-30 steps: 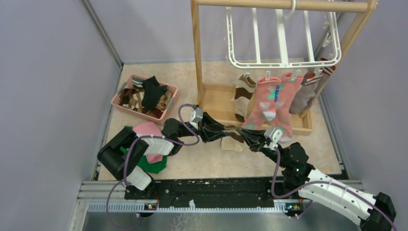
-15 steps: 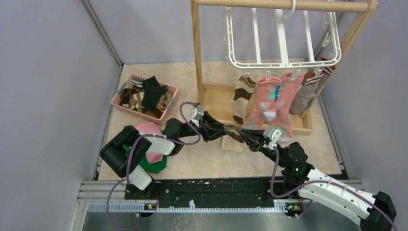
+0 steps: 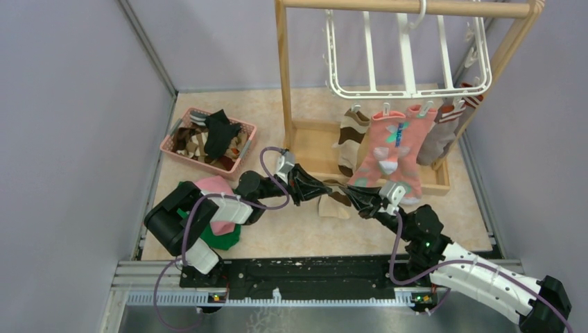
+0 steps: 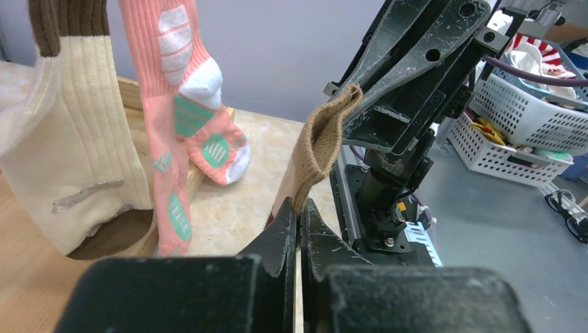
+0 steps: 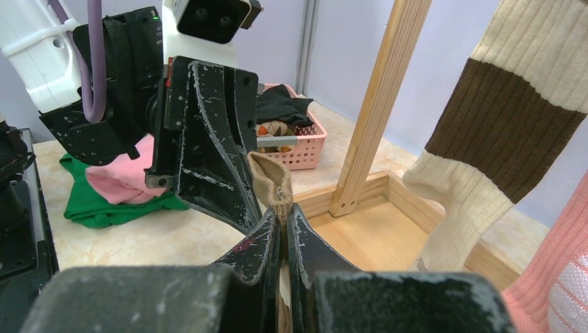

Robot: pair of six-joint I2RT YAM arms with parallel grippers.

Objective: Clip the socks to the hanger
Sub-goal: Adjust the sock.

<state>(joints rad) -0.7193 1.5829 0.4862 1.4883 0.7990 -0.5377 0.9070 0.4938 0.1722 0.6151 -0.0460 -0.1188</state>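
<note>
A brown-cream striped sock (image 3: 335, 205) hangs between my two grippers just above the floor, in front of the wooden stand. My left gripper (image 3: 324, 186) is shut on one side of its tan cuff (image 4: 317, 142), with its own tips at the left gripper (image 4: 299, 210). My right gripper (image 3: 350, 196) is shut on the opposite side of the cuff (image 5: 270, 175), tips at the right gripper (image 5: 281, 216). The white hanger (image 3: 405, 89) hangs from the stand's top bar. Clipped to its near rim are a brown-cream sock (image 3: 350, 135), a salmon pink pair (image 3: 388, 149) and a grey-brown sock (image 3: 438, 135).
A pink basket (image 3: 177, 132) with several more socks sits at the back left. A pink cloth (image 3: 213, 186) lies on a green cloth (image 3: 223, 238) under the left arm. The wooden frame stand (image 3: 283, 83) has a base tray (image 3: 310, 142) under the hung socks.
My left gripper has closed on the sock's cuff and shifted slightly right. The right gripper has kept its grip and place.
</note>
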